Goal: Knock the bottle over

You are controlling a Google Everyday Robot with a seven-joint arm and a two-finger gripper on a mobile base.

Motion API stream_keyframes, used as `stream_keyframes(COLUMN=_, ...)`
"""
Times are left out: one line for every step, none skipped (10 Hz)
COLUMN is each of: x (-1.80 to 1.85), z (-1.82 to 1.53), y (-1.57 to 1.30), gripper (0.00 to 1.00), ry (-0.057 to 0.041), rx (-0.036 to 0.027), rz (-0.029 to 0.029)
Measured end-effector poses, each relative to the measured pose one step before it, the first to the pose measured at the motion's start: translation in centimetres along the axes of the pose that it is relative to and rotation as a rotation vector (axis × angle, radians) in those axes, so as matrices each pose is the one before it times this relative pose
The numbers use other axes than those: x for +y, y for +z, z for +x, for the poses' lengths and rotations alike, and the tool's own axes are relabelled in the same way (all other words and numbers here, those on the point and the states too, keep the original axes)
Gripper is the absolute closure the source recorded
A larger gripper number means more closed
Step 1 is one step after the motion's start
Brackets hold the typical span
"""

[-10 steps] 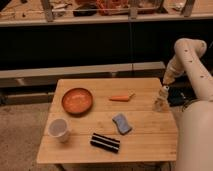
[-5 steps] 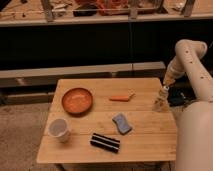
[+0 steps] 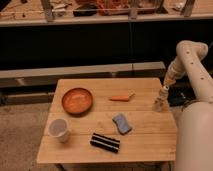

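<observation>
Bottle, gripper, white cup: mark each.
bottle (image 3: 159, 104), camera view, lower body.
gripper (image 3: 164, 90), camera view, at its tip, above the bottle.
white cup (image 3: 60, 131), camera view, side wall.

count of items on and at the wooden table (image 3: 145, 135)

one bottle (image 3: 159, 103), one gripper (image 3: 163, 90) above it at the right edge, one orange bowl (image 3: 77, 100), one white cup (image 3: 59, 129), one carrot (image 3: 120, 98), one blue sponge (image 3: 121, 123), one black striped packet (image 3: 105, 142).
</observation>
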Motion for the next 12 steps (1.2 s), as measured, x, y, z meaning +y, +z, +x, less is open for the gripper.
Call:
stream_keyframes(x=0.062, z=0.148, y=0.107, gripper=1.00, ry=-0.00415, rx=-0.00240, rz=-0.00166)
stream_keyframes(x=-0.013, z=0.128, y=0.060, gripper=1.00, ry=-0.00070, rx=-0.00197, rz=-0.00046)
stream_keyframes(x=0.030, z=0.170, y=0.083, gripper=1.00, ry=-0.00009, rx=-0.00288, rz=-0.00116)
stream_keyframes(x=0.006, z=0.108, y=0.128, gripper=1.00, ry=-0.00142, rx=-0.00245, rz=-0.00127)
stream_keyframes(x=0.039, z=-0.021, y=0.134, gripper=1.00, ry=-0.00441, rx=-0.00055, rz=-0.00140)
stream_keyframes(x=0.076, z=0.015, y=0.102, gripper=1.00, ry=-0.00483, rx=-0.00138, rz=-0.00100)
stream_keyframes(x=0.086, z=0.090, y=0.145, gripper=1.00, ry=-0.00512, rx=-0.00239, rz=-0.00161)
stream_keyframes(x=0.026, z=0.114, y=0.067, gripper=1.00, ry=-0.00218, rx=-0.00213, rz=-0.00007)
stream_keyframes(x=0.021, z=0.064, y=0.088, gripper=1.00, ry=-0.00153, rx=-0.00147, rz=-0.00064)
stream_keyframes(x=0.053, z=-0.027, y=0.159, gripper=1.00, ry=-0.00550, rx=-0.00102, rz=-0.00130)
stream_keyframes(x=0.067, z=0.007, y=0.133, gripper=1.00, ry=-0.00631, rx=-0.00205, rz=-0.00040)
stream_keyframes(x=0.080, z=0.064, y=0.161, gripper=1.00, ry=-0.00658, rx=-0.00167, rz=-0.00138)
